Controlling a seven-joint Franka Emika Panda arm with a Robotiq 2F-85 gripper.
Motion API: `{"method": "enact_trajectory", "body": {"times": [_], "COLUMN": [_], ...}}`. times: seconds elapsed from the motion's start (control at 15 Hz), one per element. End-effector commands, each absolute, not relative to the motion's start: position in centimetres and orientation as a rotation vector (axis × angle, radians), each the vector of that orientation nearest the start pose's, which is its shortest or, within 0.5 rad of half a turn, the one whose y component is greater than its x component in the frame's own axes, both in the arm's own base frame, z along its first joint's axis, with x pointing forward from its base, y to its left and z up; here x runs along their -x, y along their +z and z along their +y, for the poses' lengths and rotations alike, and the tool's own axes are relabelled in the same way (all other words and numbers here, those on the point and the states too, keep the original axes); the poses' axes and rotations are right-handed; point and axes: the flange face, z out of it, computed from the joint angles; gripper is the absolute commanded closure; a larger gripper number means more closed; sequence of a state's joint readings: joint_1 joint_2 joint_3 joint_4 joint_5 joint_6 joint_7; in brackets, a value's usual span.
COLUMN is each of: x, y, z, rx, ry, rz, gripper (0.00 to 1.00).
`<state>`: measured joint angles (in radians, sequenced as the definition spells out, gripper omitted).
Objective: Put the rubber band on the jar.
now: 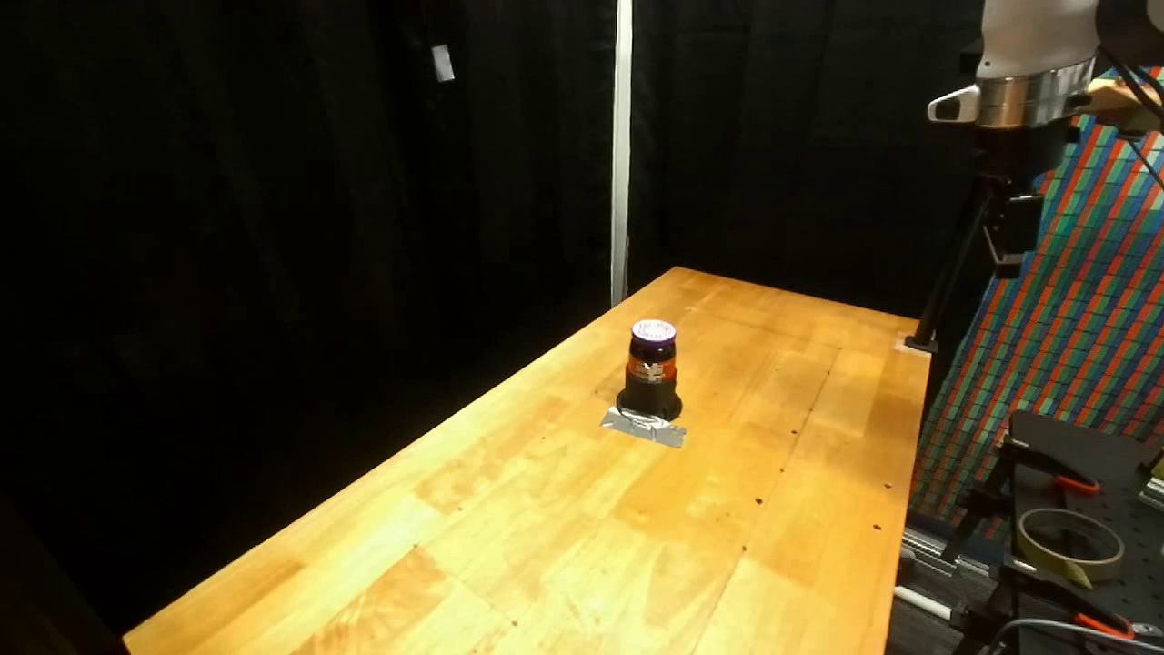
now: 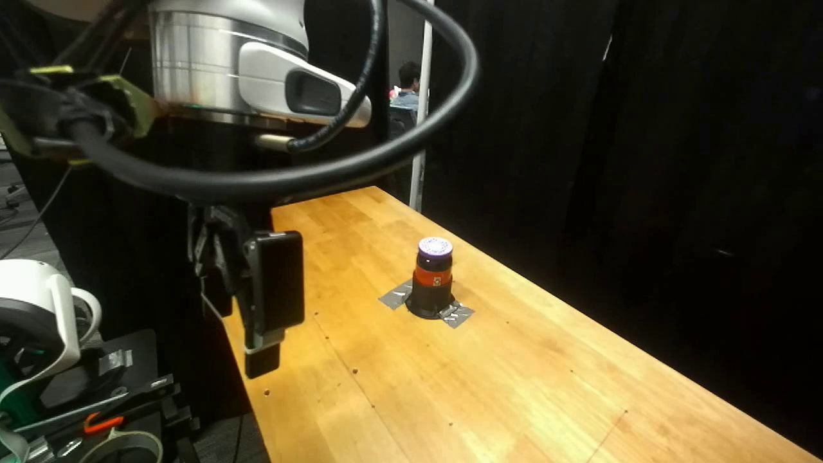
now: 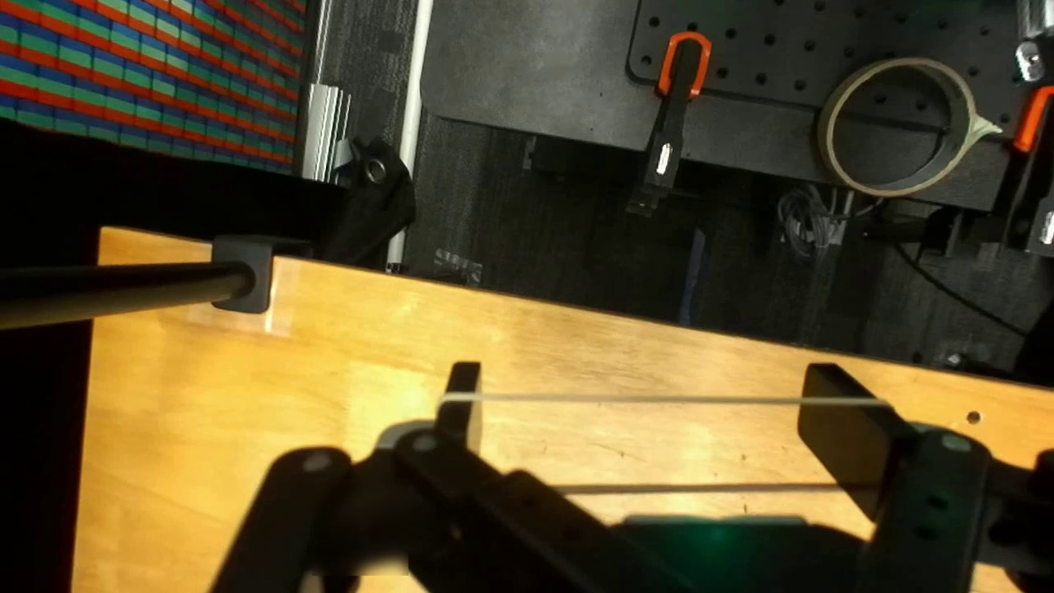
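Spread wide, the claw (image 3: pixel 650 412) holds the rubber band (image 3: pixel 638 399) stretched taut between its fingers (image 3: pixel 852 436), across the lower half of the wrist view. Near the middle of both exterior views, well apart from the claw, the jar (image 2: pixel 433 277) stands upright in a black holder (image 2: pixel 431 299) on the bench (image 1: pixel 582 546), with strips of grey tape (image 2: pixel 458 315) at the holder's foot.

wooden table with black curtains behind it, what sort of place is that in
Probably a robotics lab or workshop: a robot arm shows in both exterior views, and the wrist view has a perforated black plate with a clamp at its edge.
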<state>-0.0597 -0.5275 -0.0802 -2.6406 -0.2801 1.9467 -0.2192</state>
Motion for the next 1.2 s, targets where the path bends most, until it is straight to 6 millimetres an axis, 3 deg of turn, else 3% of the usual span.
{"method": "enact_trajectory", "body": {"times": [0.0,0.2,0.33,0.53,0.73,1.13], "x": [-38.6,-42.7,-46.2,-51.7,-57.0,-65.6], "y": [38.3,36.4,35.6,35.6,35.4,33.3], "z": [-4.8,-3.2,-2.1,0.2,3.0,7.6], "rx": [3.248,3.198,3.137,3.014,2.963,3.007], "ry": [0.215,0.098,0.029,0.001,-0.040,-0.098], "rz": [-0.401,-0.391,-0.297,-0.072,0.037,0.016], "gripper": [0.00,0.00,0.00,0.00,0.00,0.00]}}
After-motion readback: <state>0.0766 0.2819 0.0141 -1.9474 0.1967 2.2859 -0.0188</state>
